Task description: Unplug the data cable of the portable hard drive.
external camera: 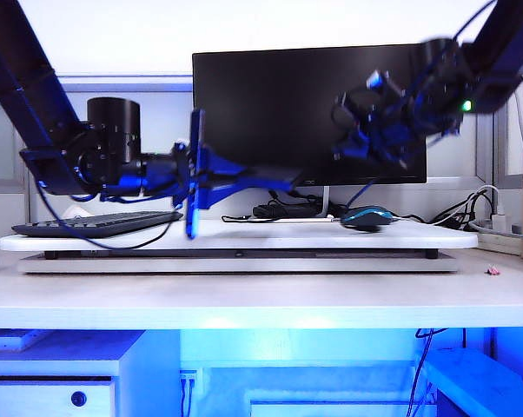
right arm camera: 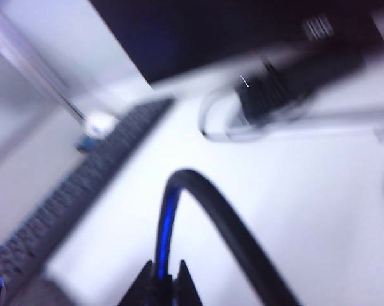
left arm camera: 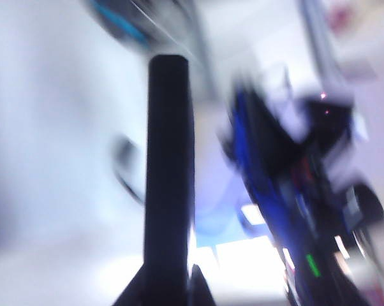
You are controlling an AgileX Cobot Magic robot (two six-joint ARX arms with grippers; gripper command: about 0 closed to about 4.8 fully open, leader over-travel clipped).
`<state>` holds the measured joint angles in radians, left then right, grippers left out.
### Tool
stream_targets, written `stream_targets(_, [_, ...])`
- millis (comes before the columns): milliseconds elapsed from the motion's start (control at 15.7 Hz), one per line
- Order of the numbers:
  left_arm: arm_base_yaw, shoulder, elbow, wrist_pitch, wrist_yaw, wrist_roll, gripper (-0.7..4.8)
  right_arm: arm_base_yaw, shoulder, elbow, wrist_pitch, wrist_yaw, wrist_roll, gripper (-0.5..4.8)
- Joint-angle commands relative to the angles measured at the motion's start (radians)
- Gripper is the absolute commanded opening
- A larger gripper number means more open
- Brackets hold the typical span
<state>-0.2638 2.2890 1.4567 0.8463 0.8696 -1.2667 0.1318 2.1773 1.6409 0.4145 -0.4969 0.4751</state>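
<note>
Left gripper [left arm camera: 168,290] clamping portable hard drive [left arm camera: 169,172] — right gripper [right arm camera: 161,280] on data cable [right arm camera: 211,204]

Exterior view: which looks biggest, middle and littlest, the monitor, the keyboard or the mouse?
1. monitor, biggest by far.
2. keyboard, a long flat strip at left.
3. mouse, littlest.
All sit at a similar depth, so the order seems safe.

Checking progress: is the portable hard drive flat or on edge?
Flat: left tool grips the portable hard drive horizontally, left of centre; right tool high at right.
</note>
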Motion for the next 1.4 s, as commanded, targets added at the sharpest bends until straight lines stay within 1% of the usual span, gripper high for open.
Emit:
stream_targets(64, [0.03, -0.003, 0.062, -0.187, -0.127, 0.122, -0.06, -0.005, 0.019, 0.011, -0.026, 0.014, 0.003, -0.03])
stream_targets(127, [0.041, -0.003, 0.091, -0.238, -0.164, 0.144, -0.06, -0.009, 0.021, 0.011, -0.026, 0.039, 0.002, -0.02])
stream_targets(191, [0.053, -0.003, 0.121, -0.257, -0.194, 0.157, -0.06, -0.017, 0.021, 0.011, -0.02, 0.062, 0.003, 0.35])
stream_targets(254, [0.057, -0.003, 0.147, -0.263, -0.219, 0.16, -0.06, -0.023, 0.022, 0.016, -0.022, 0.08, 0.003, 1.58])
stream_targets(318, [0.071, -0.003, 0.172, -0.264, -0.221, 0.16, -0.05, -0.03, 0.022, 0.024, -0.022, 0.087, 0.004, 2.56])
stream_targets(381, [0.079, -0.002, 0.203, -0.29, -0.223, 0.161, -0.05, -0.032, 0.022, 0.041, -0.034, 0.092, 0.005, 3.05])
stream_targets(445, [0.079, -0.001, 0.226, -0.325, -0.238, 0.164, 0.05, -0.033, 0.023, 0.063, -0.061, 0.1, 0.006, 3.44])
stream_targets(508, [0.087, -0.001, 0.242, -0.348, -0.253, 0.165, 0.41, -0.033, 0.024, 0.086, -0.093, 0.099, 0.014, 3.86])
stream_targets(572, [0.088, -0.001, 0.249, -0.356, -0.279, 0.167, 0.77, -0.032, 0.024, 0.111, -0.122, 0.103, 0.023, 4.14])
stream_targets(636, [0.09, -0.001, 0.25, -0.36, -0.293, 0.169, 1.0, -0.032, 0.024, 0.119, -0.129, 0.106, 0.024, 4.14])
stream_targets(699, [0.103, -0.001, 0.25, -0.45, -0.308, 0.187, 1.92, -0.033, 0.055, 0.134, -0.309, 0.155, 0.029, 4.18])
stream_targets(763, [0.104, -0.001, 0.25, -0.455, -0.308, 0.204, 2.54, -0.032, 0.061, 0.134, -0.331, 0.154, 0.029, 4.74])
stream_targets(826, [0.104, -0.001, 0.25, -0.455, -0.305, 0.22, 3.08, -0.032, 0.061, 0.134, -0.33, 0.154, 0.028, 4.79])
stream_targets(890, [0.104, -0.001, 0.25, -0.455, -0.301, 0.223, 4.05, -0.032, 0.06, 0.138, -0.323, 0.154, 0.028, 4.79])
stream_targets(953, [0.104, -0.001, 0.25, -0.452, -0.301, 0.224, 4.79, -0.032, 0.06, 0.151, -0.323, 0.154, 0.029, 4.79])
stream_targets(1017, [0.104, -0.001, 0.25, -0.437, -0.291, 0.233, 4.79, -0.032, 0.06, 0.164, -0.329, 0.153, 0.029, 4.79])
stream_targets(1080, [0.104, -0.002, 0.25, -0.396, -0.276, 0.271, 4.79, -0.03, 0.059, 0.18, -0.328, 0.127, 0.02, 4.79])
stream_targets(1144, [0.107, -0.008, 0.25, -0.302, -0.257, 0.351, 4.79, -0.029, 0.055, 0.203, -0.328, 0.093, 0.004, 4.79])
stream_targets(1207, [0.113, -0.019, 0.25, -0.237, -0.24, 0.414, 4.79, -0.027, 0.042, 0.213, -0.328, 0.092, -0.026, 4.79])
stream_targets(1271, [0.118, -0.046, 0.25, -0.206, -0.249, 0.497, 4.79, -0.026, 0.014, 0.213, -0.327, 0.122, -0.064, 4.79])
stream_targets(1398, [0.132, -0.107, 0.25, -0.242, -0.264, 0.649, 4.79, -0.027, -0.04, 0.213, -0.327, 0.142, -0.128, 4.79])
